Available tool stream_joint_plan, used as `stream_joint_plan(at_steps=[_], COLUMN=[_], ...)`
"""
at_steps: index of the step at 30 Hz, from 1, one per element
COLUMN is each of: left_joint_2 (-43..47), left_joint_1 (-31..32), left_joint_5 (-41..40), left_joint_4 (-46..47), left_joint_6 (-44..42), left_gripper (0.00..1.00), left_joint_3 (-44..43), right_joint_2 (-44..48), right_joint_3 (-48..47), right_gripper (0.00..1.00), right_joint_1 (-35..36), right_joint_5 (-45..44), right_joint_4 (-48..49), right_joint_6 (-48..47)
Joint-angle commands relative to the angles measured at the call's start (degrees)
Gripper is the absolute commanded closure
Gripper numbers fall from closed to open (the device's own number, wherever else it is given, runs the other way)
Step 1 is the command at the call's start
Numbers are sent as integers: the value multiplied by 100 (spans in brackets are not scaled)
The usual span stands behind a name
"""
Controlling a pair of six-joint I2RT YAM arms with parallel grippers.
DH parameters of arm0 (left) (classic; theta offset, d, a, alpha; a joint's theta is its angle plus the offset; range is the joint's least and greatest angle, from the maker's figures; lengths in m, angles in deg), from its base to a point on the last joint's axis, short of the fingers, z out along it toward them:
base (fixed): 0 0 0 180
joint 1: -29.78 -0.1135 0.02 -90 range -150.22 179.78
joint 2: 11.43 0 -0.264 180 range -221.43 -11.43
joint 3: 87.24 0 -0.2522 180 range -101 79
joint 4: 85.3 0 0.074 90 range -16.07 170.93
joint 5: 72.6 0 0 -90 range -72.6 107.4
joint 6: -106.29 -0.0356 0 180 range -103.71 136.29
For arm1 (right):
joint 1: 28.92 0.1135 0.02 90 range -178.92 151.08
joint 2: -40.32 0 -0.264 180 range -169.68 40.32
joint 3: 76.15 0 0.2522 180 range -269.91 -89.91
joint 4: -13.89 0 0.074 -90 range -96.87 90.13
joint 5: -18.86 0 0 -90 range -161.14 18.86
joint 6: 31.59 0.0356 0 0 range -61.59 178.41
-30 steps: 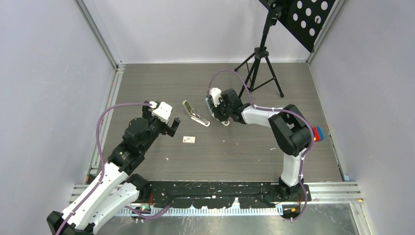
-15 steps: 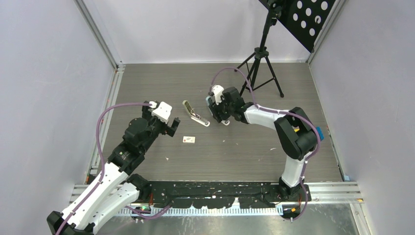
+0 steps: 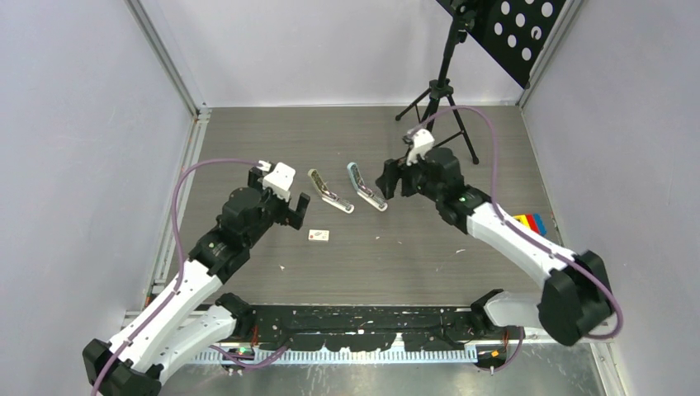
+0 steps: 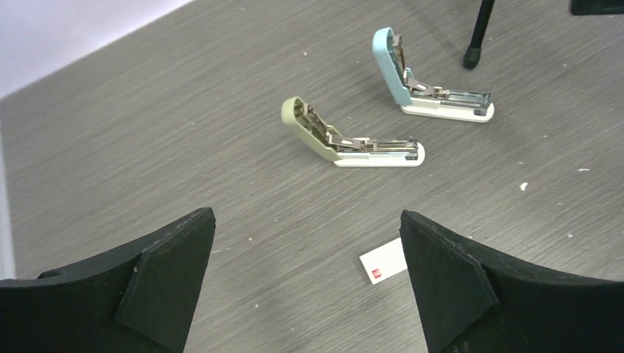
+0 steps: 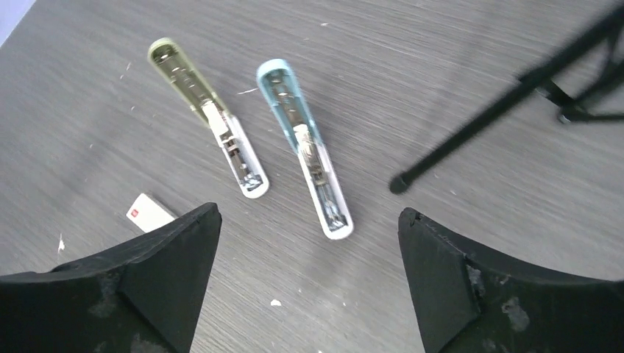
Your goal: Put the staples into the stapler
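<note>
No readable text, staples box [image 4: 383, 262] included

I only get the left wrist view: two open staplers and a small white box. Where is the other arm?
Observer: The right pincer hovers just right of the blue stapler, open and empty.
Operator: What's the black stick at the top?
Observer: A leg of a tripod that carries a black perforated panel.
Operator: Anything else lying about?
Observer: Yes, coloured blocks at the far right.

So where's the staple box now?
Top view: the staple box lies on the table left of centre, on the near side of the olive stapler.
</note>
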Motion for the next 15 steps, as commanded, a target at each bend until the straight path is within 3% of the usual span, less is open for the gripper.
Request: stream_joint_plan(at_steps=[1, 8, 15], left_joint_2=[-356, -879, -1391], left_joint_1=[-17, -16, -17], left_joint_5=[70, 131, 100], left_joint_4=[-380, -884, -631], left_joint_6=[1130, 2718, 3685], left_gripper=[0, 1, 9], left_joint_3=[-519, -357, 69], right_joint_2=[782, 1522, 1141], right_joint_3=[500, 1070, 937], right_gripper=[1, 0, 0], right_joint_1=[-197, -293, -293], right_joint_5=[-801, -880, -626], right_joint_4=[-121, -28, -137], right_joint_6=[1487, 1824, 2038])
